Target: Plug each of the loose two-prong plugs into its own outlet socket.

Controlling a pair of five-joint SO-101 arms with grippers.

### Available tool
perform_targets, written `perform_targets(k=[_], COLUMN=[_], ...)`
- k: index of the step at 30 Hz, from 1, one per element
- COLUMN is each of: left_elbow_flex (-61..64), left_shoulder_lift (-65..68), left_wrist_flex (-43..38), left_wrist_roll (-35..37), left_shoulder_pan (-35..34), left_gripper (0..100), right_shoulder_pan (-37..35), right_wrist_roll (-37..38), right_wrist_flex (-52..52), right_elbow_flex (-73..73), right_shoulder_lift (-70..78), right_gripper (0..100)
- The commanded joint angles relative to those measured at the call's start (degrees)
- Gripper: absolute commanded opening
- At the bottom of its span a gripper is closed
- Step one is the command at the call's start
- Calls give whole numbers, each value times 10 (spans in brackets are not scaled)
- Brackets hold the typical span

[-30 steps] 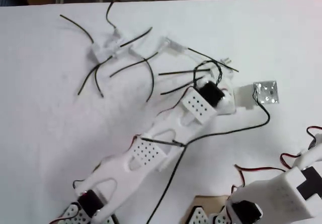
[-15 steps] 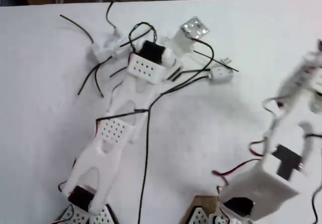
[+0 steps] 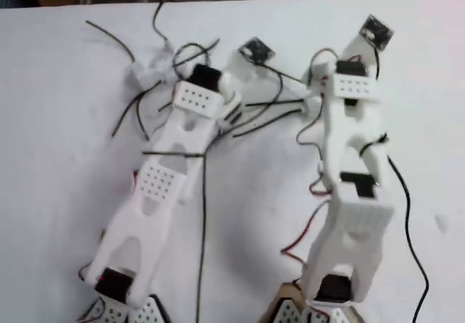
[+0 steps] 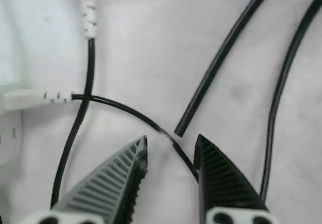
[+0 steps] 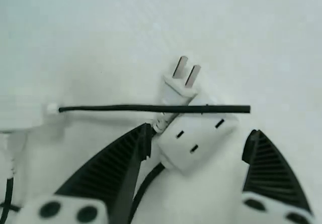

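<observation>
Item 1: white bench (image 3: 58,192), carrying two white printed arms side by side. Item 2: left hand (image 4: 171,143), one ribbed grey finger and one ribbed black finger, parted moderately and holding nothing; a thin black curved lead (image 4: 126,112) runs on the bench between the fingertips. Beside it are the cut end of a straight black cable (image 4: 221,58) and a white moulded connector with ribbed collar (image 4: 25,99). Item 3: right hand (image 5: 200,132), two ribbed black fingers spread wide and gripping nothing, straddling a white rectangular outlet socket block with slots (image 5: 201,139). Item 4: white two-prong plug (image 5: 178,85), loose, lying flat just beside the socket, prongs pointing away from the hand. A straight black cut-ended wire (image 5: 126,108) lies across both. Item 5: cluster of white connectors with loose black leads (image 3: 149,72), at the bench's far side by the left arm (image 3: 156,185).
</observation>
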Motion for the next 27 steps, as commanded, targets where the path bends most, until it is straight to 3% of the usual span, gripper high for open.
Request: perform_targets(k=[1,8,12,17,27], left_elbow_flex=[-23,-23,-23,-23,-23], left_shoulder_lift=[-15,-15,-15,-15,-14], left_wrist_flex=[-14,-15,-16,-16,-16], left_wrist_roll=[5,5,5,5,5], left_shoulder_pan=[-10,-9,-9,-9,-8], left_gripper=[165,165,165,165,165], right_shoulder_pan=[-5,-15,-13,-10,35], right_wrist_roll=[-21,-98,-83,40,367], right_wrist_flex=[-13,145,289,434,431], right_elbow_flex=[-121,-367,-506,-591,-344], right_shoulder_lift=[59,244,329,375,204], right_gripper=[295,295,294,294,165])
